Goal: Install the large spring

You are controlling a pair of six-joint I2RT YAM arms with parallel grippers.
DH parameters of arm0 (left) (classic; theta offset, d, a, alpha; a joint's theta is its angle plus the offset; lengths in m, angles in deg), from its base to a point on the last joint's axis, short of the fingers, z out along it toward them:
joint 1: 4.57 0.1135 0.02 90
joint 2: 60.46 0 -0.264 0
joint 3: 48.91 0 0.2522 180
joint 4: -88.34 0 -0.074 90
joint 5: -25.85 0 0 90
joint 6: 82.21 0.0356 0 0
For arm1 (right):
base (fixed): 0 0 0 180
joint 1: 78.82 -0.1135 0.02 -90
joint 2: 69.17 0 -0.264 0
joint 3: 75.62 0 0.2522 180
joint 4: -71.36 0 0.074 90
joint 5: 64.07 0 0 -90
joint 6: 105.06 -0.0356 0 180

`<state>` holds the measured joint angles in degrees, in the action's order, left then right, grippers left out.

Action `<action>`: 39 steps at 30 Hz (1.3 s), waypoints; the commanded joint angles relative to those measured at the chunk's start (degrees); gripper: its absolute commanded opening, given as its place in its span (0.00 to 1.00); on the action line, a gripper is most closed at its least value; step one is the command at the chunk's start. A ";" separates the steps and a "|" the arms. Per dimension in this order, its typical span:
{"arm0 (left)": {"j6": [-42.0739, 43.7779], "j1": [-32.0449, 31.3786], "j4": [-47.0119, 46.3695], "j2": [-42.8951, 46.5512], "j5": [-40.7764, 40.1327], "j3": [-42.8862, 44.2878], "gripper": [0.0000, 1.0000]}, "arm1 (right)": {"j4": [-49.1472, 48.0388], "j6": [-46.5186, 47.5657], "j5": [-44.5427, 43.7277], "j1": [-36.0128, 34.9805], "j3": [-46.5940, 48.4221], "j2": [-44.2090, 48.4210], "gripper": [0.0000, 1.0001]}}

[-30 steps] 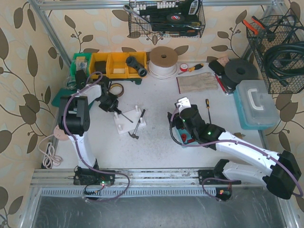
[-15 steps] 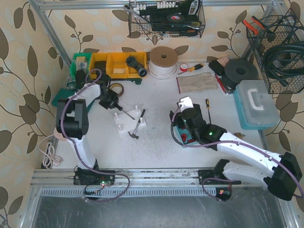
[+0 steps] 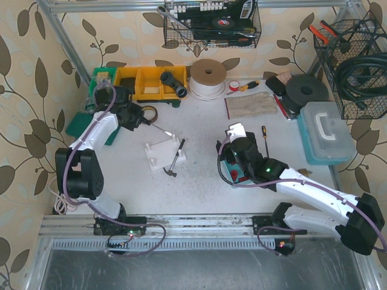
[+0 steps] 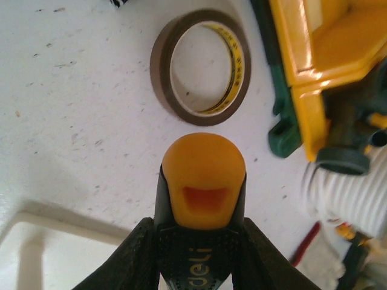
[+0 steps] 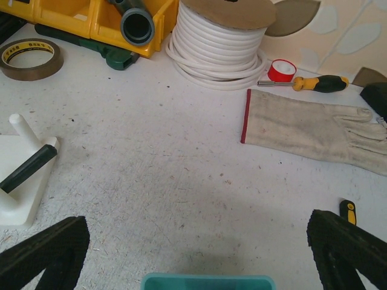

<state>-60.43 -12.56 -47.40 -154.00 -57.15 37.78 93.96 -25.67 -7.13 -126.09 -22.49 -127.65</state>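
Note:
A white fixture [image 3: 163, 154] with upright pegs stands left of centre; its corner shows in the right wrist view [image 5: 21, 181]. A dark rod-like piece [image 3: 177, 157] lies across it, also in the right wrist view [image 5: 27, 168]; I cannot make out a large spring. My left gripper [image 3: 134, 116] is behind and left of the fixture, shut on an orange-and-black screwdriver handle [image 4: 204, 187]; its shaft [image 3: 157, 128] points at the fixture. My right gripper [image 3: 228, 158] is open and empty over a teal tray [image 5: 208, 281], one finger [image 5: 42, 254] at each lower corner.
A brown tape roll [image 4: 201, 74] lies just beyond the left gripper. Yellow bins [image 3: 148, 81], a white cable spool [image 3: 208, 78], a glove [image 5: 308, 130] and a small screwdriver [image 5: 314, 83] sit at the back. A blue toolbox [image 3: 326, 133] stands at the right.
My left arm has pulled back and to the left, away from the fixture, carrying the screwdriver toward the tape roll. The right arm has shifted only slightly.

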 commanded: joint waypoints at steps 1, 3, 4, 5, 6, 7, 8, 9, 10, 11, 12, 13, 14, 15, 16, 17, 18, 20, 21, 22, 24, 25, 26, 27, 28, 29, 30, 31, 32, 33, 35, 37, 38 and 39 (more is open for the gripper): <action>-8.62 -0.51 -5.55 2.37 -5.63 -0.23 0.17 | 0.23 0.24 -0.97 -0.53 -0.53 0.34 0.96; -11.47 -1.09 -8.03 1.56 -7.16 -0.73 0.17 | 0.17 0.17 -0.80 -0.55 -0.53 0.46 0.96; -12.12 -1.74 -8.70 0.96 -8.46 -0.47 0.17 | 0.13 0.14 -0.78 -0.55 -0.53 0.47 0.96; -12.27 -2.46 -8.89 0.13 -10.10 0.25 0.17 | 0.06 0.09 -0.78 -0.55 -0.60 0.47 0.96; -12.09 -3.07 -8.79 -0.97 -11.34 1.65 0.17 | -0.07 0.14 -0.66 -0.55 -0.61 0.35 0.96; -12.03 -3.68 -9.29 -2.12 -12.12 2.49 0.17 | -0.16 0.14 -0.42 -0.57 -0.62 0.18 0.96; -12.17 -4.16 -10.07 -3.43 -12.53 3.07 0.17 | -0.15 0.15 -0.23 -0.64 -0.55 -0.08 0.96; -12.77 -4.56 -11.08 -5.15 -12.82 3.51 0.17 | -0.10 0.15 -0.03 -0.66 -0.46 -0.32 0.96; -13.40 -4.84 -12.06 -6.44 -12.86 3.77 0.17 | 0.01 0.15 0.08 -0.64 -0.26 -0.54 0.96; -14.16 -5.03 -12.86 -7.99 -12.91 4.12 0.17 | 0.48 0.03 0.02 -0.71 -0.04 -0.56 0.96; -14.83 -5.16 -13.46 -9.43 -13.02 4.67 0.17 | 0.66 -0.06 -0.06 -0.80 0.08 -0.37 0.96; -15.33 -5.27 -14.03 -10.80 -13.04 5.09 0.18 | 0.61 -0.03 -0.15 -0.89 -0.10 0.06 0.96; -15.87 -5.28 -14.93 -12.17 -13.03 5.58 0.18 | 0.38 -0.10 -0.16 -0.90 -0.35 0.48 0.96; -16.26 -5.28 -15.77 -13.20 -13.27 5.99 0.18 | 0.00 -0.02 -0.11 -0.94 -0.69 0.89 0.96; -16.48 -5.28 -16.64 -14.34 -13.67 6.41 0.19 | -0.30 0.11 0.11 -0.90 -0.97 1.20 0.96; -16.35 -5.28 -17.07 -15.28 -14.00 7.14 0.19 | -0.61 0.22 0.30 -0.90 -1.12 1.33 0.96; -16.14 -5.28 -16.65 -16.23 -14.22 8.30 0.20 | -0.74 0.32 0.43 -0.91 -1.14 1.28 0.96; -15.77 -5.28 -15.81 -17.95 -14.46 10.66 0.22 | -0.61 0.41 0.41 -1.02 -0.87 0.54 0.96; -15.44 -5.28 -16.12 -18.60 -14.55 11.20 0.24 | -0.41 0.40 0.30 -0.99 -0.61 0.08 0.96; -15.29 -5.28 -16.34 -19.07 -14.63 11.58 0.26 | -0.32 0.41 0.28 -0.99 -0.47 -0.29 0.96; -15.36 -5.28 -16.46 -19.79 -14.61 11.96 0.32 | -0.46 0.42 0.62 -1.00 -0.28 -0.86 0.96; -15.39 -5.28 -16.61 -20.08 -14.58 11.96 0.36 | -0.59 0.56 1.01 -0.99 -0.34 -0.85 0.96; -15.24 -5.30 -16.57 -20.37 -14.50 12.02 0.40 | -0.91 0.54 1.32 -0.99 -0.47 -0.66 0.96; -14.97 -5.33 -16.47 -20.56 -14.46 12.00 0.42 | -1.18 0.56 1.47 -0.99 -0.71 -0.46 0.96; -14.81 -5.29 -16.34 -20.74 -14.32 12.00 0.45 | -1.35 0.57 1.44 -1.03 -0.85 -0.23 0.96; -14.80 -5.28 -16.13 -20.92 -14.15 12.06 0.49 | -1.32 0.58 1.23 -0.99 -0.95 -0.01 0.96; -14.78 -5.28 -15.87 -21.03 -13.98 12.18 0.53 | -1.22 0.57 0.84 -0.99 -1.01 0.16 0.96; -14.81 -5.28 -15.57 -21.12 -13.76 12.31 0.56 | -1.26 0.51 0.50 -1.00 -1.09 0.32 0.96; -14.49 -5.28 -15.31 -21.05 -13.63 12.56 0.60 | -1.26 0.51 0.13 -0.99 -1.13 0.42 0.96; -13.75 -5.28 -14.75 -20.90 -13.55 12.92 0.62 | -1.18 0.57 -0.16 -0.99 -1.10 0.42 0.96; -9.90 -5.28 -12.53 -20.10 -13.63 14.35 0.67 | -1.09 0.58 -0.55 -0.99 -1.14 0.33 0.96; -4.05 -5.36 -9.02 -18.53 -14.05 16.11 0.70 | -1.12 0.59 -0.59 -1.01 -1.14 0.22 0.96; -0.55 -5.48 -7.45 -17.48 -14.51 16.67 0.71 | -1.11 0.55 -0.65 -0.99 -1.05 0.13 0.96; 3.83 -5.72 -5.99 -16.10 -15.26 16.96 0.71 | -1.02 0.29 -0.87 -0.99 -1.05 0.13 0.96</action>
<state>-69.76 -18.05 -59.44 -174.85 -70.15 50.96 93.44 -25.47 -6.54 -126.72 -22.55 -128.04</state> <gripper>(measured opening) 0.707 0.959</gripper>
